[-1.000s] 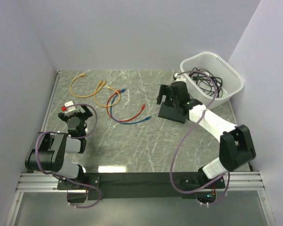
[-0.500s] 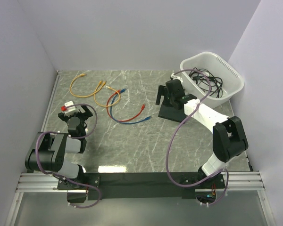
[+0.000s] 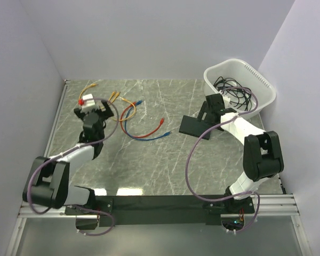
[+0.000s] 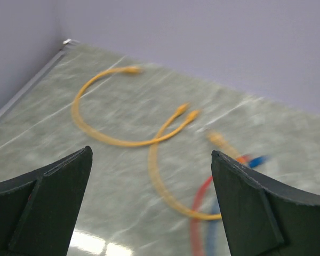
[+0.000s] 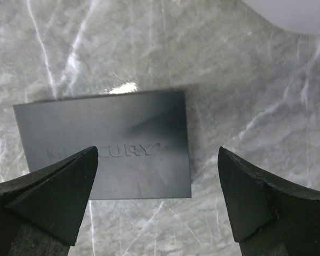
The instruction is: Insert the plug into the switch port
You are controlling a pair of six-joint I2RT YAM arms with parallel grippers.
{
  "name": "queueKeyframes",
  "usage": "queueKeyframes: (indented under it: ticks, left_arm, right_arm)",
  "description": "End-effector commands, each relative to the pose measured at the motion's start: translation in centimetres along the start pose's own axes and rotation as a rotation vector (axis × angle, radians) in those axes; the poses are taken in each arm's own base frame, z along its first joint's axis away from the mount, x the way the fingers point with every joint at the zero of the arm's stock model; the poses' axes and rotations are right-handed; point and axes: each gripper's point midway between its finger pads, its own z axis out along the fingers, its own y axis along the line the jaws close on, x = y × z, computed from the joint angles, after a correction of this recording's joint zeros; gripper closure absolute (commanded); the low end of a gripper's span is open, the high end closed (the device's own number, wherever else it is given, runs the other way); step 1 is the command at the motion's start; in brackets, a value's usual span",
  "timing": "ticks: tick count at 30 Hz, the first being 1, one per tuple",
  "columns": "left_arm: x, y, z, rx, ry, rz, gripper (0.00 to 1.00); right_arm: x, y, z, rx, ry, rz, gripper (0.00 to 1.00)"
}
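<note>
- On the grey marbled surface (image 3: 165, 170), centre-right, the flat matte-black rectangular switch (image 3: 194, 127) lies face-up near a white plastic tub (image 3: 262, 81) of black cords (image 3: 232, 92). No cable seen joined to it; port side not visible.
- Over its tub-side end, right hand (image 3: 209, 111) hangs with fingers spread wide and nothing between them. Wrist view looks straight down on the switch top; fingers not touching it.
- Far-left, left hand (image 3: 92, 108) is also wide and empty, pointing at two curved yellow patch cables (image 4: 104, 140). That wrist view is blurred.
- Mid-surface, a red cable (image 3: 144, 136) and a blue cable (image 3: 154, 139) lie looped together between the yellow ones and the switch. The blue cable's plug (image 3: 162, 122) is nearest the switch but apart from it.
- Progress, my read: barely begun. No plug picked up, nothing inserted.
- Left to do: grasp a cable close behind its plug, probably steady the switch with the other hand, find the port side, line up, push home. Which cable is meant, cannot tell.
</note>
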Motion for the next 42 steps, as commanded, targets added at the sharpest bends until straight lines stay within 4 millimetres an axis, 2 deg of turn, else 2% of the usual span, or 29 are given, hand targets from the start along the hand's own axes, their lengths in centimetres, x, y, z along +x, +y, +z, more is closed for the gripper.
queueKeyframes:
  ticks: [1, 2, 3, 4, 5, 6, 7, 8, 9, 12, 15, 20, 26, 30, 31, 32, 33, 34, 35, 36, 38, 39, 41, 42]
  left_arm:
    - [-3.5, -3.6, -0.2, 0.053, 0.07, -0.119, 0.01]
    - [-3.4, -4.3, -0.1, 0.066, 0.109, -0.174, 0.01]
    - [-1.8, -5.1, 0.2, 0.07, 0.178, -0.22, 0.01]
    - [-1.7, -6.1, 0.8, 0.098, 0.216, -0.214, 0.01]
    - [-0.6, -8.4, 0.7, 0.215, 0.294, -0.206, 0.01]
    - [2.2, -9.5, 1.3, 0.255, 0.384, -0.174, 0.01]
    - [2.2, -11.1, 1.8, 0.303, 0.417, -0.177, 0.01]
    - [4.9, -12.5, 1.6, 0.36, 0.504, -0.172, 0.01]
    - [5.2, -13.5, 1.7, 0.379, 0.519, -0.181, 0.01]
    - [8.4, -15.5, 0.6, 0.45, 0.606, -0.173, 0.01]
    - [10.4, -16.4, -0.3, 0.466, 0.652, -0.142, 0.01]
    - [13.1, -18.2, -2.4, 0.518, 0.743, -0.091, 0.01]
    - [16.2, -19.7, -4.8, 0.556, 0.83, -0.036, 0.01]
    - [18.4, -19.9, -7.5, 0.589, 0.899, -0.033, 0.01]
    - [18.7, -19.9, -8.1, 0.589, 0.909, -0.034, 0.01]
    - [18.9, -19.9, -8.8, 0.59, 0.921, -0.048, 0.01]
    - [20.0, -19.3, -10.5, 0.592, 0.957, -0.041, 0.01]
    - [20.3, -19.2, -11.4, 0.597, 0.966, -0.049, 0.01]
    - [19.7, -19.6, -12.0, 0.609, 0.949, -0.082, 0.01]
    - [20.8, -19.0, -14.0, 0.609, 0.986, -0.076, 0.01]
    - [20.7, -19.3, -15.8, 0.622, 0.999, -0.106, 0.01]
    - [21.4, -19.1, -17.7, 0.637, 1.029, -0.087, 0.01]
    - [21.5, -19.1, -19.1, 0.623, 1.038, -0.078, 0.01]
    - [22.0, -18.9, -20.5, 0.62, 1.053, -0.05, 0.01]
  right_arm:
    - [0.1, 0.6, -0.1, -0.026, 0.008, 0.033, 0.0]
    - [0.3, 0.6, 0.2, -0.024, 0.016, 0.033, 0.0]
    - [0.7, 0.6, 0.4, -0.028, 0.026, 0.029, 0.0]
    - [1.3, 0.8, 0.7, -0.04, 0.046, 0.025, 0.0]
    - [1.4, 0.9, 0.8, -0.046, 0.048, 0.025, 0.0]
    - [2.0, 0.8, 1.0, -0.046, 0.063, 0.024, 0.0]
    - [2.3, 0.9, 1.1, -0.055, 0.074, 0.021, 0.0]
    - [2.5, 0.8, 1.3, -0.053, 0.075, 0.023, 0.0]
    - [2.8, 0.7, 1.5, -0.051, 0.084, 0.023, 0.0]
    - [3.4, 0.5, 1.8, -0.044, 0.097, 0.022, 0.0]
    - [3.9, 0.6, 2.2, -0.045, 0.115, 0.017, 0.0]
    - [3.6, 0.9, 2.0, -0.061, 0.098, 0.037, 0.01]
    - [2.4, 3.0, 1.3, -0.146, 0.1, 0.041, 0.04]
    - [2.5, 5.3, 1.5, -0.219, 0.126, 0.023, 0.09]
    - [2.9, 6.2, 1.2, -0.238, 0.138, 0.004, 0.09]
    - [2.4, 7.2, 1.0, -0.255, 0.13, -0.006, 0.1]
    - [2.6, 7.9, 1.1, -0.261, 0.137, -0.018, 0.1]
    - [2.7, 8.5, 1.1, -0.27, 0.139, -0.031, 0.1]
    - [2.9, 9.8, 1.0, -0.28, 0.142, -0.053, 0.1]
    - [3.2, 10.4, 1.0, -0.284, 0.148, -0.065, 0.1]
    - [3.8, 12.3, 0.9, -0.304, 0.161, -0.092, 0.1]
    - [4.0, 12.9, 0.9, -0.31, 0.164, -0.102, 0.1]
    - [4.8, 14.5, 0.7, -0.328, 0.177, -0.128, 0.11]
    - [4.9, 14.9, 0.8, -0.325, 0.174, -0.136, 0.11]
